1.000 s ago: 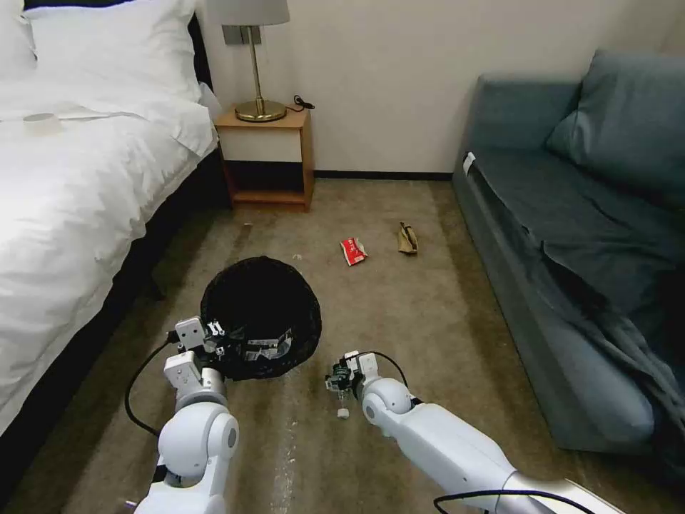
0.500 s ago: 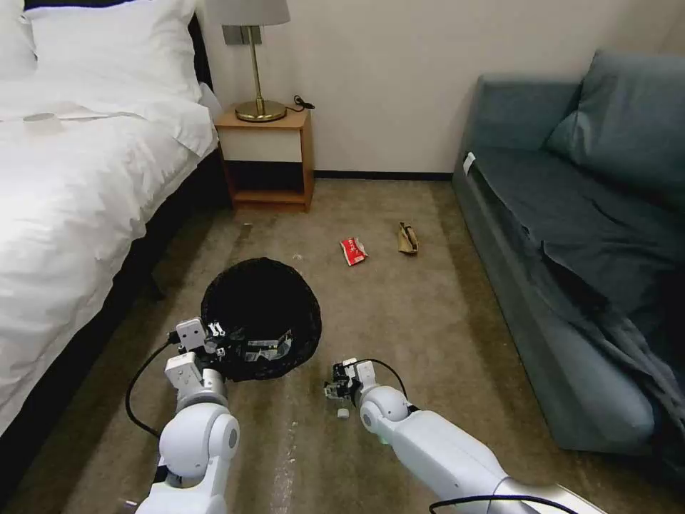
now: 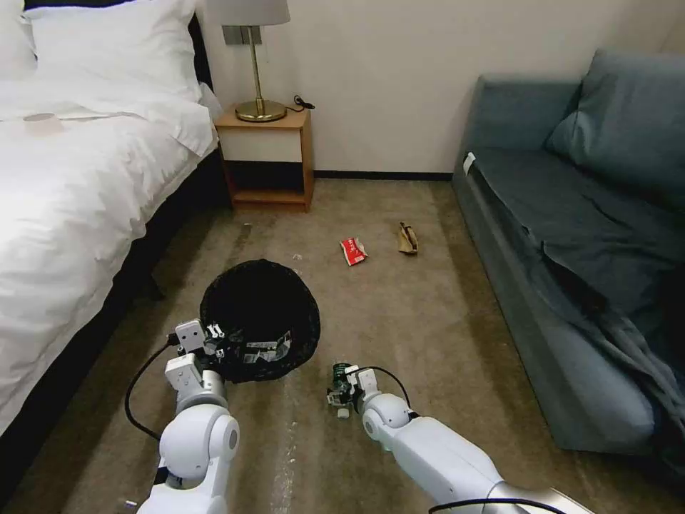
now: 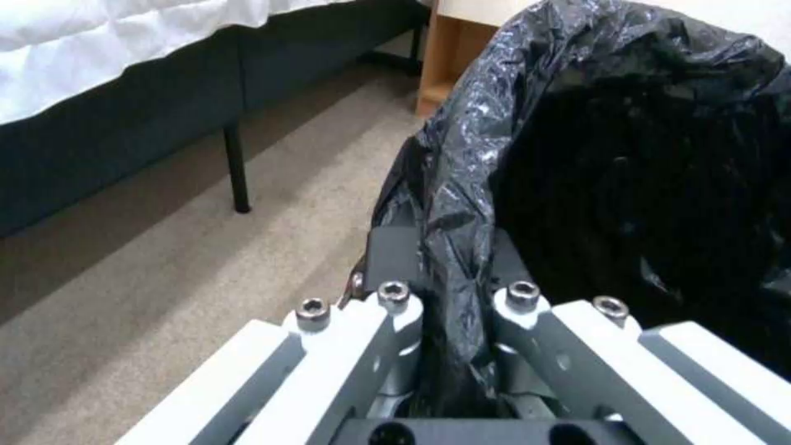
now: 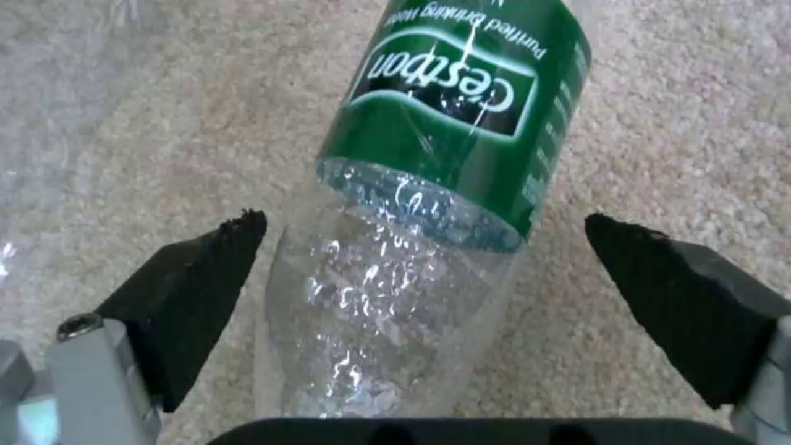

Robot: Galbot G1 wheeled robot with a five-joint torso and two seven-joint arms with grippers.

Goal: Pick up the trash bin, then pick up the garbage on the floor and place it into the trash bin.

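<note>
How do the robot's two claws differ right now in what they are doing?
The left claw is shut on the black-bagged rim of the trash bin; the right claw is open, its fingers on either side of the bottle without touching it. The left claw grips a bin standing upright; the right is down at a bottle lying on the carpet. Only the right is low, near the floor.

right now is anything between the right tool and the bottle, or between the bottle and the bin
Nothing visible. The right tool is open with the bottle lying on the carpet between its pads, neither pad touching it. In the head view, bare carpet separates the bottle from the bin, which the left tool grips by the rim.
</note>
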